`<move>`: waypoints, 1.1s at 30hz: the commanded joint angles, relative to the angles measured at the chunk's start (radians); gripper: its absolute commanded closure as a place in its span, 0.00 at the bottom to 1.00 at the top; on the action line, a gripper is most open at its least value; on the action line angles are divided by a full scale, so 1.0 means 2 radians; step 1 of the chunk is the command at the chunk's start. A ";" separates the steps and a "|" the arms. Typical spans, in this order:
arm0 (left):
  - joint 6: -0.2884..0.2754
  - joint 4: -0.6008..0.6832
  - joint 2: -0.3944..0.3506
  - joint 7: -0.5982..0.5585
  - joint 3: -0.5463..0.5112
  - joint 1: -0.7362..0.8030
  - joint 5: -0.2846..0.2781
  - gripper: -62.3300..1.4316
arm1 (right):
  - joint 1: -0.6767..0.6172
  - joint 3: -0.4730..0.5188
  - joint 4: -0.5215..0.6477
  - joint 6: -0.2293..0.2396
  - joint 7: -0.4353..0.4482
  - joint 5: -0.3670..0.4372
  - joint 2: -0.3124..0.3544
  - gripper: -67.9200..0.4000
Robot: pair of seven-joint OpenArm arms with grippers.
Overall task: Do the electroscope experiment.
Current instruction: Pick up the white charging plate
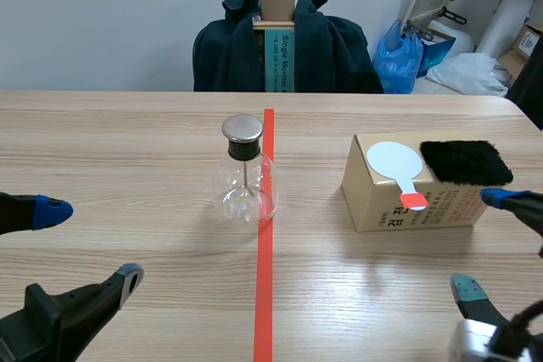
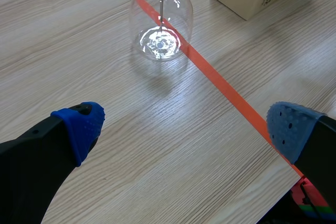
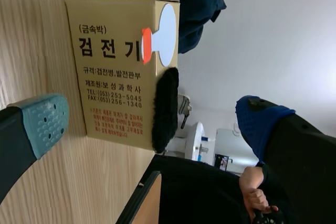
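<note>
Electroscope (image 1: pixel 244 177), a clear glass flask with a black stopper, a round metal cap and a thin rod inside, is standing midway between the left and right edges of the wooden table (image 1: pixel 127 150), its base touching the orange-red tape line. Left gripper (image 1: pixel 92 243) is hovering by the table's near left corner, its blue-padded fingers spread wide and holding nothing. Right gripper (image 1: pixel 484 244) is hanging near the near right corner, likewise spread and empty. Toward the right edge a tan cardboard box (image 1: pixel 407 209) is sitting, its side showing "(금속박) 검전기" in bold black and smaller black lines beginning "규격" and "제조원". A black fur pad (image 1: pixel 465 161) is lying on the box top, and beside it a white disc paddle (image 1: pixel 394 160) with an orange-red handle. Beyond the far edge, a teal carton (image 1: pixel 277 57) is showing "Single Monito".
</note>
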 commanded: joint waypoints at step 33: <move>-0.001 0.008 0.001 -0.009 0.001 -0.002 -0.003 0.00 | 0.194 -0.184 -0.114 -0.035 -0.233 -0.033 0.005 0.00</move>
